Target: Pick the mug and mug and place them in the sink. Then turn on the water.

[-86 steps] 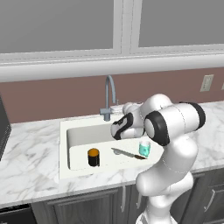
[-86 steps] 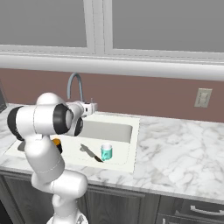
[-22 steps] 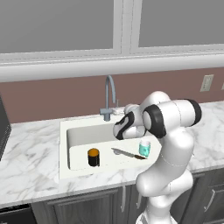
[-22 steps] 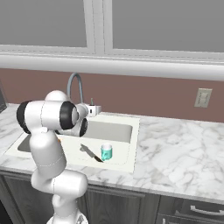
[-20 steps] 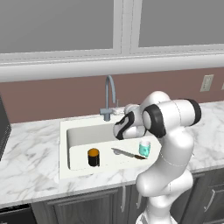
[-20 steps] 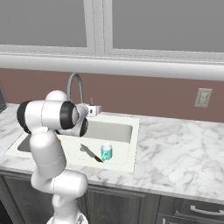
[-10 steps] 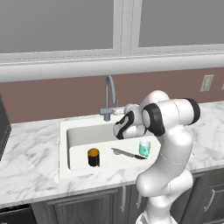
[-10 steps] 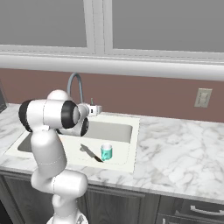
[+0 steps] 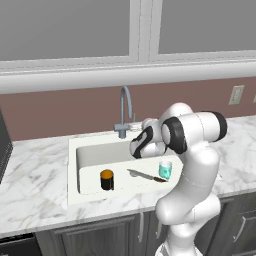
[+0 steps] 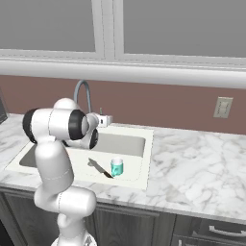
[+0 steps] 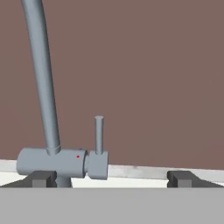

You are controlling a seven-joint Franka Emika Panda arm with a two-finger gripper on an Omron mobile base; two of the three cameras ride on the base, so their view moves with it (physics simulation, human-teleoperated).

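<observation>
The black mug (image 9: 106,179) with an orange inside stands in the sink (image 9: 90,155) at its front left. The teal mug (image 9: 165,169) (image 10: 116,166) stands at the front right of the sink (image 10: 126,144). No water runs from the grey gooseneck faucet (image 9: 125,107) (image 10: 84,94) (image 11: 41,74). Its small lever (image 11: 99,135) stands upright beside the faucet body. My gripper (image 9: 136,128) (image 10: 102,120) (image 11: 112,179) is open, level with the faucet base and close in front of it. Its fingertips (image 11: 43,178) are wide apart and hold nothing.
A dark-handled knife (image 9: 146,175) (image 10: 100,168) lies in the sink between the mugs. The marble counter (image 9: 35,185) (image 10: 192,163) runs to both sides. A brown wall with an outlet (image 9: 236,94) (image 10: 222,106) is close behind the faucet. A dark appliance (image 9: 4,150) sits far left.
Since the earliest frames the arm's elbow has shifted slightly, with the hand staying by the faucet. Over the last second nothing has visibly moved.
</observation>
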